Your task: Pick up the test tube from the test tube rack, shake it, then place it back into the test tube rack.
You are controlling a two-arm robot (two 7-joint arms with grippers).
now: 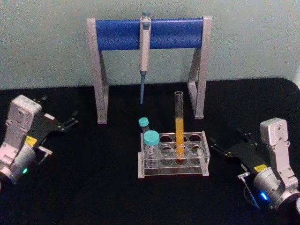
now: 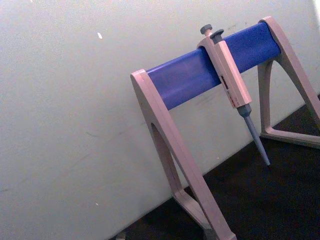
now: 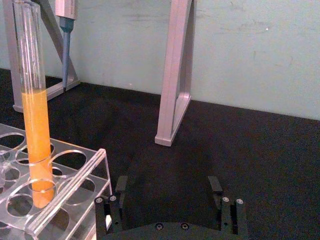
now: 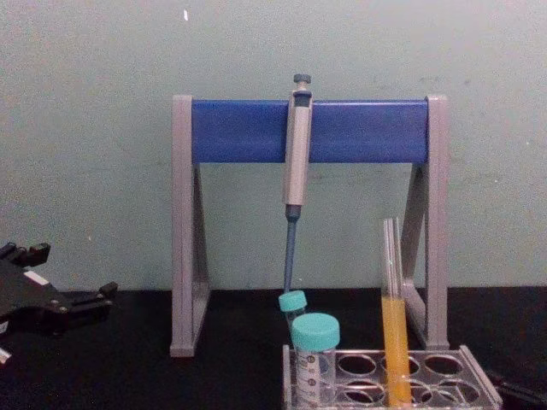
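Before reaching in, note the tall slim clear glass test tube (image 1: 179,123), round-bottomed and capless, standing upright in a hole near the middle of the low clear plastic test tube rack (image 1: 205,151), with orange-yellow liquid filling its lower half. Cannot say which row exactly. Seen from the chest, rises well above the rack's top plate (image 4: 444,376), leaving a long bare stretch of glass to take hold of. Probably kept vertical by the two stacked plates so that no liquid spills from the open mouth. Shares the rack with two short wide teal-capped tubes (image 1: 151,140) at the left end, apart from the tall one and so unlikely to hinder a grasp made from the right. Behind, note the grey-and-blue pipette stand (image 1: 150,33) with a pale pipette (image 1: 144,51) hanging from its bar, well behind the rack. No step of the task appears begun. Find the right gripper (image 1: 228,140) low over the black table (image 1: 108,187), just to the right of the rack, pointing inward toward it, with fingers (image 3: 121,184) spread wide and holding nothing; judged the likelier to make the pick. Find the left gripper (image 1: 71,120) parked well apart on the left, likewise low and angled inward, with fingers open.
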